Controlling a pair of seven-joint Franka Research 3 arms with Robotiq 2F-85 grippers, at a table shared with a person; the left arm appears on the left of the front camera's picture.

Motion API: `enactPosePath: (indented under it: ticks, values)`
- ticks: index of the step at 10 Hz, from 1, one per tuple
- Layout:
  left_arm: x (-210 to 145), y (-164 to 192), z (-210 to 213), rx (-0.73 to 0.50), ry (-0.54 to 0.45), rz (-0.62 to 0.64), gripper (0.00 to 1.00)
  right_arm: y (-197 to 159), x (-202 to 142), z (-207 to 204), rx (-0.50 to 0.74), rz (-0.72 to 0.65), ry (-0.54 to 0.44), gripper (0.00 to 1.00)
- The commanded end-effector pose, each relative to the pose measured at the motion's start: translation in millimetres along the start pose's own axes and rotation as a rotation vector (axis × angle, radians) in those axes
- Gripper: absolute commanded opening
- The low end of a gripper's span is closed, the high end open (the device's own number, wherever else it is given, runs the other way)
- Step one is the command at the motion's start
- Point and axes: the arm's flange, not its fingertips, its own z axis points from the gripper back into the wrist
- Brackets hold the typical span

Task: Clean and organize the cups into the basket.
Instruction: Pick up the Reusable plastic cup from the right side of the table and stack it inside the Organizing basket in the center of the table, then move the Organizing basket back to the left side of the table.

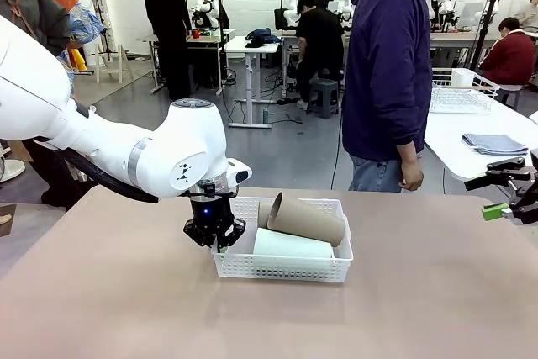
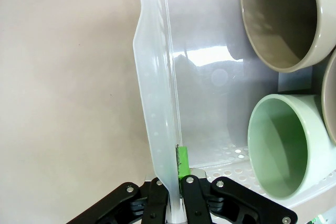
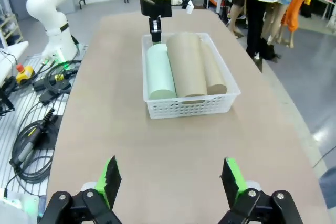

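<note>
The cups lie on their sides in the basket [image 3: 186, 106], packed side by side because each runs about the length of the basket's short span: the mint cup [image 3: 159, 72] along one edge, a tan cup [image 3: 187, 64] riding higher in the middle, and a second tan cup [image 3: 212, 72] beside it. The basket sits on the brown table [image 1: 126, 292], roughly central. The left gripper [image 1: 214, 233] is clamped on the basket's end wall, one green pad [image 2: 182, 161] inside and the other finger outside, a hold that looks meant to shift or steady the basket. The right gripper [image 3: 170, 179] hangs back near the table's edge, jaws spread wide and empty, well apart from the basket.
</note>
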Motion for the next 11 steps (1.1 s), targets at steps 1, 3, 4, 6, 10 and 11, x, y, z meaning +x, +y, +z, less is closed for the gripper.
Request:
enactPosePath:
  ticks: [1, 3, 4, 6, 10, 11]
  values:
    - [-1.3, -0.9, -0.1, 0.002, 0.000, -0.004, 0.00, 0.5, 3.2, 0.9, 0.004, 0.002, 0.006, 1.00]
    - [-1.3, -0.9, -0.1, 0.002, 0.000, -0.004, 0.00, 0.5, 3.2, 0.9, 0.004, 0.002, 0.006, 1.00]
    - [-1.3, -0.9, -0.1, 0.002, 0.000, -0.004, 0.00, 0.5, 3.2, 0.9, 0.004, 0.002, 0.006, 1.00]
    - [-1.3, -0.9, -0.1, 0.002, 0.000, -0.004, 0.00, 0.5, 3.2, 0.9, 0.004, 0.002, 0.006, 1.00]
    - [-1.3, -0.9, -0.1, 0.002, 0.000, -0.004, 0.00, 0.5, 3.2, 0.9, 0.004, 0.002, 0.006, 1.00]
    - [-1.3, -0.9, -0.1, 0.002, 0.000, -0.004, 0.00, 0.5, 3.2, 0.9, 0.004, 0.002, 0.006, 1.00]
